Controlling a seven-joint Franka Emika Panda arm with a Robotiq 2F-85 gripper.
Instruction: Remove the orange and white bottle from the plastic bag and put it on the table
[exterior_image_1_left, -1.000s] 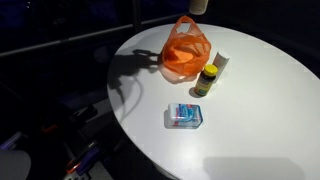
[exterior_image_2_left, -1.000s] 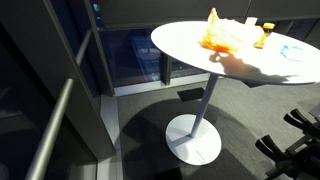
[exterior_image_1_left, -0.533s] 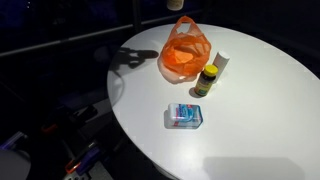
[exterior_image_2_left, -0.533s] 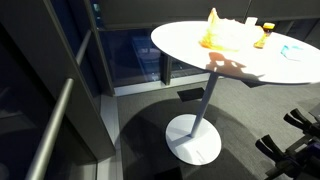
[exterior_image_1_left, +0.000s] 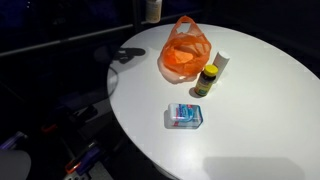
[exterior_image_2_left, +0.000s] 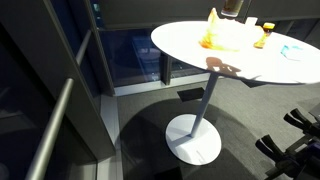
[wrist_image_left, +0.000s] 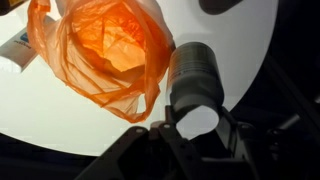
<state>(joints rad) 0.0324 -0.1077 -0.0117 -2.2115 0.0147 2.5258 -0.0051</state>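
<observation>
**Orange bag close by, bottle held aloft near the table's rim**

Wrist view: your gripper (wrist_image_left: 198, 132) has its fingers closed on the bottle (wrist_image_left: 195, 85). Here the bottle reads as a dark cylinder with a white end toward the camera. The pads are lost in shadow, so I judge the hold only from how the bottle sits between them. The plastic bag (wrist_image_left: 100, 50) lies open on the table (wrist_image_left: 60, 115), just beside the bottle, and the rim curves past on the bottle's other side. If you lower straight down, you may land on the bag's loose folds, and the bottle would stand tilted and tip. If you drift away from the bag, it could come down past the rim.

In an exterior view, the bottle (exterior_image_1_left: 152, 8) is a pale shape cut off by the top edge. It is clear of the bag (exterior_image_1_left: 185, 50) and above the table's far side. The arm is out of frame, so its height is hard to read. Let go too early and the bottle drops, and a round bottle rolls.

In an exterior view, the bag (exterior_image_2_left: 215, 35) is small on the table. Above it, bottle and gripper merge into one dark stub at the top edge, and you cannot tell them apart.
</observation>
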